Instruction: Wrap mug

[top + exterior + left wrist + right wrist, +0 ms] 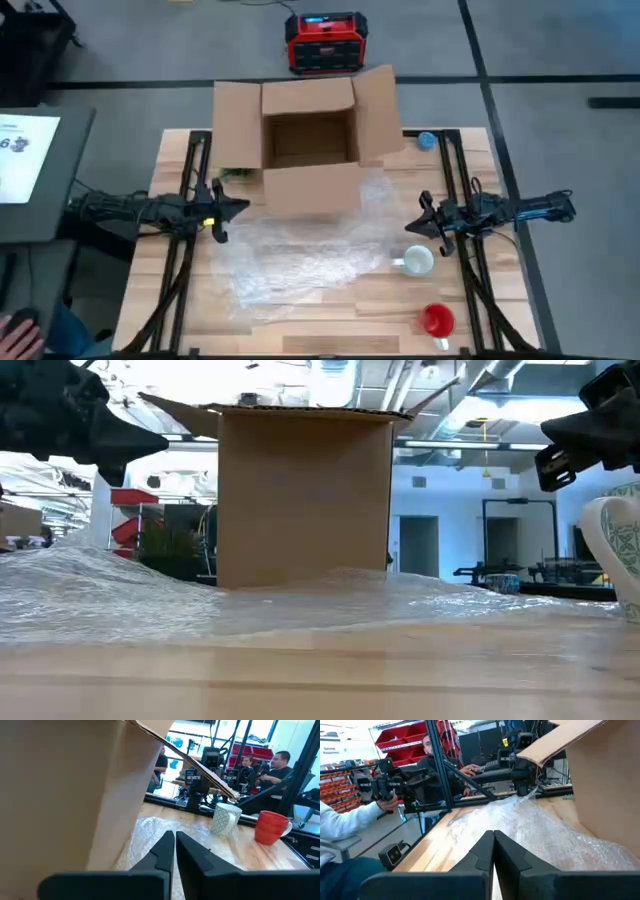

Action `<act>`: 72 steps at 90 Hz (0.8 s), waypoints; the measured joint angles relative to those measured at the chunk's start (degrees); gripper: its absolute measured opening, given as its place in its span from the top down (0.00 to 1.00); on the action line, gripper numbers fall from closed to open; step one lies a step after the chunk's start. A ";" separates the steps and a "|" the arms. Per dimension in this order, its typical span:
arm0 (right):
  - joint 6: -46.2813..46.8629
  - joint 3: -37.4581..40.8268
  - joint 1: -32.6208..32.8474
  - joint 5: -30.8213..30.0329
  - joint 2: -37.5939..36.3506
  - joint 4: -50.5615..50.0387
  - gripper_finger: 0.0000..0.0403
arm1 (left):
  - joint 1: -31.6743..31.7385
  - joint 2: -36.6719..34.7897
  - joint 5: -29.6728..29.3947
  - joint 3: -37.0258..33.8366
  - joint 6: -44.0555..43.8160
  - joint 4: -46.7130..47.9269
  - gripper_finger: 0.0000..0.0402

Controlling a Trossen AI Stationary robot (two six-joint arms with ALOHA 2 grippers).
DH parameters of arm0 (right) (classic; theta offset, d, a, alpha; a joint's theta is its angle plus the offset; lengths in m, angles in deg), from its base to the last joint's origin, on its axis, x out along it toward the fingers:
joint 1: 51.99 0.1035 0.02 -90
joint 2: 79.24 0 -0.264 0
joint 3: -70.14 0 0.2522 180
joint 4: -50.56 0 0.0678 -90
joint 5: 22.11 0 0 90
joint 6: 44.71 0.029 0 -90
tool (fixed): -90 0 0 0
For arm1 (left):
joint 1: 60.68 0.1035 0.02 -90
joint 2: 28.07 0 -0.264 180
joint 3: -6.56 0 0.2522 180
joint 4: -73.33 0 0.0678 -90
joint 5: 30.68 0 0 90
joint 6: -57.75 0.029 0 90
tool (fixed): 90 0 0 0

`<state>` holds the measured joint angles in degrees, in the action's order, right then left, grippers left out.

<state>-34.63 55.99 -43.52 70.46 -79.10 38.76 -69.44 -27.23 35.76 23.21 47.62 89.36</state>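
The white mug (417,261) is seen standing upright on the table (330,320), just beside and in front of the right gripper (413,228), at the edge of the bubble wrap (300,255). The right gripper is held above the table with its fingers (502,851) pressed together on nothing. Opposite it, across the wrap, the left gripper (240,209) is likewise clenched and empty, close beside the open cardboard box (310,145). The box is set between the two grippers, on the wrap's far edge. A red mug (436,320) is placed further from the right gripper, beyond the white mug, near the table's front edge.
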 joint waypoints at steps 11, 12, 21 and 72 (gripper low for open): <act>0.38 0.02 0.00 0.00 0.00 -0.02 1.00 | 0.00 0.02 0.01 0.00 -0.24 0.00 1.00; 0.38 0.02 0.00 0.00 0.00 -0.03 1.00 | 0.00 0.01 0.00 0.00 -0.24 0.00 1.00; 0.38 0.02 0.00 0.00 0.00 -0.07 1.00 | 0.00 0.02 0.00 0.00 -0.22 0.00 1.00; -1.10 0.09 0.00 -0.44 0.00 -0.23 1.00 | 0.00 0.02 0.01 0.00 -2.95 0.00 1.00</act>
<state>-35.74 56.08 -43.52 70.01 -79.10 38.53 -69.44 -27.20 35.77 23.21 44.67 89.36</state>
